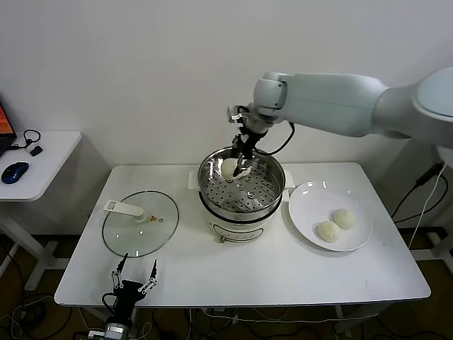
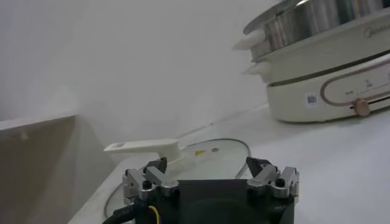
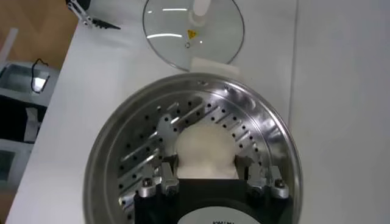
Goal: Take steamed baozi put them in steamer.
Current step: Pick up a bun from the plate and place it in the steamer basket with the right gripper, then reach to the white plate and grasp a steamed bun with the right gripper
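Our right claw point(image 1: 241, 164) grips a bun point(image 3: 205, 152) inside the steamer point(image 1: 272, 185), just above its holed floor. Two buns point(image 1: 337, 224) wait on the plate point(image 1: 311, 198). Our left claw point(image 1: 134, 278) hangs open beside the glass lid point(image 1: 141, 227).

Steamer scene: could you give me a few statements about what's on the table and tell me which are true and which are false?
1. The right end effector holds a cream-white pleated bun over the shiny round stainless-steel steamer basket. True.
2. Four buns lie on the round white plate. False: two buns lie there.
3. The flat glass lid with the white handle covers the steamer. False: it lies on the white table, on the robot's left of the steamer.
4. The left end effector is open at the table's near edge, holding nothing. True.
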`<state>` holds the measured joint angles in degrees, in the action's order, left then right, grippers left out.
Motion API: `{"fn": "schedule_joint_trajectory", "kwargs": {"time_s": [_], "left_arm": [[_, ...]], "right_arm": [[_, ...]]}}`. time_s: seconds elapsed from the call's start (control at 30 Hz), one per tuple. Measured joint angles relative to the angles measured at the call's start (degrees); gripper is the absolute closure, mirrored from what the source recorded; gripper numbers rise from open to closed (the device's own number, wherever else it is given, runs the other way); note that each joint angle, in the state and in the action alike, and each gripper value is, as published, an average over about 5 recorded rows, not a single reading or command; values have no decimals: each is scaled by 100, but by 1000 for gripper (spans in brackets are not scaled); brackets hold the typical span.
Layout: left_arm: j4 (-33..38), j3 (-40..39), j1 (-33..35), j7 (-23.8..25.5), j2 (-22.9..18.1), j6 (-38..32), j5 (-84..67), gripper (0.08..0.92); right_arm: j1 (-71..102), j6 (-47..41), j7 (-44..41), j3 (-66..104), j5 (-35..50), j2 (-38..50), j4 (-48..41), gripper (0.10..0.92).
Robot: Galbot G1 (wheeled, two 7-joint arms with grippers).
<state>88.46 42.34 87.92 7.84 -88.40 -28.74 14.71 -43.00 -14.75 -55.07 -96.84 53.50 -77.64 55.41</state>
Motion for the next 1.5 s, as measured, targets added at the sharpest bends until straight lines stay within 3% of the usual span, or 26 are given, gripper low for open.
{"fn": "schedule_joint_trajectory", "kwargs": {"time_s": [0.53, 0.83, 1.13, 1.5], "left_arm": [[-30, 2, -2, 2, -10, 10, -7, 177], [28, 0, 19, 1, -11, 25, -1, 177], [101, -5, 79, 2, -11, 29, 23, 177], [191, -67, 150, 9, -20, 30, 85, 177]], "right_arm": [[832, -14, 7, 322, -429, -436, -719, 394], [870, -14, 35, 450, -461, -476, -871, 216], [245, 147, -253, 102, -259, -88, -444, 202], [-769, 535, -680, -618, -274, 1024, 411, 203]]}}
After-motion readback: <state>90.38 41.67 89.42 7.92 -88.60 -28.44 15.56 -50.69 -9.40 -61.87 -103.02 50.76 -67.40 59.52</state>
